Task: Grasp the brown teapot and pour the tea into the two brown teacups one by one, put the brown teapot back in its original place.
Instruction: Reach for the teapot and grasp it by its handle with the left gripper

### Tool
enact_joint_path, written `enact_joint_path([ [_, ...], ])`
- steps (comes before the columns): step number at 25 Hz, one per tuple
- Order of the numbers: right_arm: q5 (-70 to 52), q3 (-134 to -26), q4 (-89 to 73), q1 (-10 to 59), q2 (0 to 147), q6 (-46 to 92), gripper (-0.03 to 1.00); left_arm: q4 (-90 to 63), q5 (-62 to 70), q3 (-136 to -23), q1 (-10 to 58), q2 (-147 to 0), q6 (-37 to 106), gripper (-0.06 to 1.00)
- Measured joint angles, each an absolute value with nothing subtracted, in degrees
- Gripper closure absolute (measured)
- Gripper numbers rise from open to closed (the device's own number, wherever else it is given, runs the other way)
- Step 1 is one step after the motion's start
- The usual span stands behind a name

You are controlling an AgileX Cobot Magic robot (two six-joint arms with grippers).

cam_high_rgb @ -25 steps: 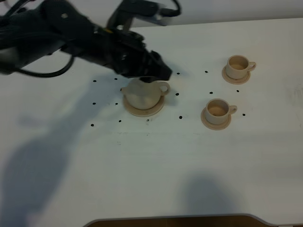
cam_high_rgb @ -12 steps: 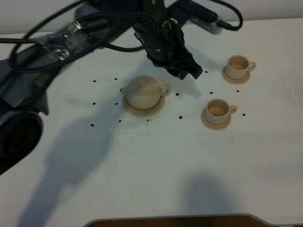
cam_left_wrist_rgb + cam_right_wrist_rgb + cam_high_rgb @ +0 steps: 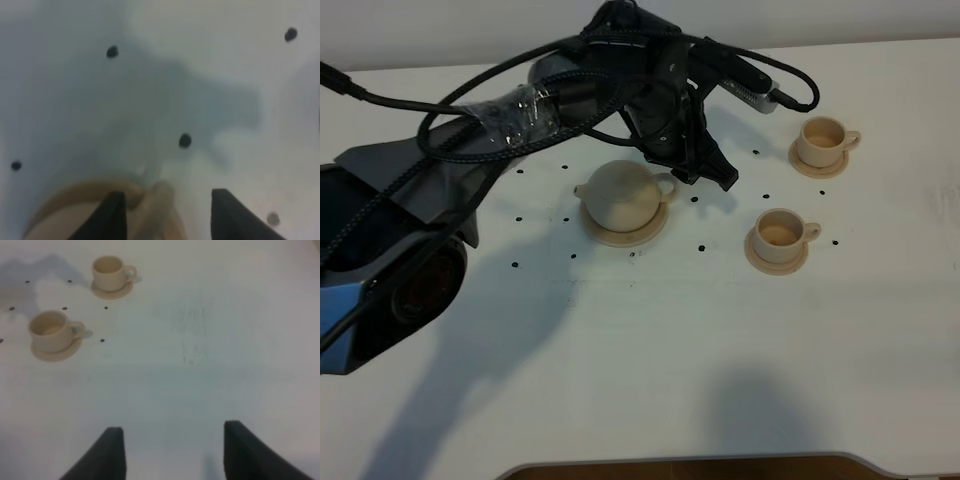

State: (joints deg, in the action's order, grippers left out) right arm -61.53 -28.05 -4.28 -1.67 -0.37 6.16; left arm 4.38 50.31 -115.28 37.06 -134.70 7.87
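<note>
Handle (image 3: pixel 157 207) of the brown teapot (image 3: pixel 618 195) lay between the open left jaws, ready for their closing; right jaws, open too, hung empty above the bench (image 3: pixel 200 365).

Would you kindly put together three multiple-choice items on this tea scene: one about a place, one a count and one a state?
1. Where does the brown teapot stand?
A. on its saucer
B. tipped over a cup
C. lifted in the air

2. How many brown teacups are on the table?
A. one
B. two
C. three

3. How is the left gripper?
A. shut on the lid
B. open, holding nothing
C. shut on a cup

Key:
1 A, the saucer's rim shows under the teapot.
2 B, two show in the high view.
3 B, the wrist view shows its fingers apart.
</note>
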Motion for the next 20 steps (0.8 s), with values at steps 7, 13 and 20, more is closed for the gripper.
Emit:
enact_joint_path([
  [7,-61.53,-28.05,-4.28,-1.67,-0.37,6.1,0.53,4.38,49.28,-115.28,37.06,-135.71,7.87,0.53],
  [13,-61.53,-28.05,-4.28,-1.67,-0.37,6.1,0.53,3.59,51.63,-115.31,37.06,-136.36,8.8,0.53],
  [20,-61.53,-28.05,-4.3,-1.67,-0.37,6.1,0.53,1.03,54.06,-115.49,37.06,-136.36,11.72,0.53],
])
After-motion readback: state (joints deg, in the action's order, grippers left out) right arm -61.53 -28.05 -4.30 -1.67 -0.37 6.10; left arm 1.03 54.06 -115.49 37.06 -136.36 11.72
